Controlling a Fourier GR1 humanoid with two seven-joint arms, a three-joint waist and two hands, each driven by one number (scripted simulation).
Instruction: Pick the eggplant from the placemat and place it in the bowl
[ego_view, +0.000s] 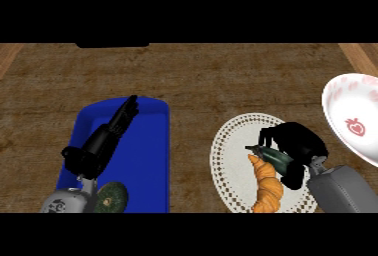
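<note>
A dark green-grey eggplant (275, 157) lies on the white lacy placemat (235, 150) at the lower right. My right hand (299, 142) is over the mat with its fingers curled round the eggplant, hiding much of it. An orange croissant (267, 187) lies on the mat just left of and below the eggplant, touching it. The white bowl (353, 117) with a red strawberry mark stands at the right edge, beyond the hand. My left hand (103, 140) rests open over the blue tray, fingers straight and pointing away.
A blue rectangular tray (151, 160) lies at the lower left on the brown counter (192, 75). A dark green round object (111, 197) sits at its near end beside my left forearm. A black thing (111, 45) shows at the far edge.
</note>
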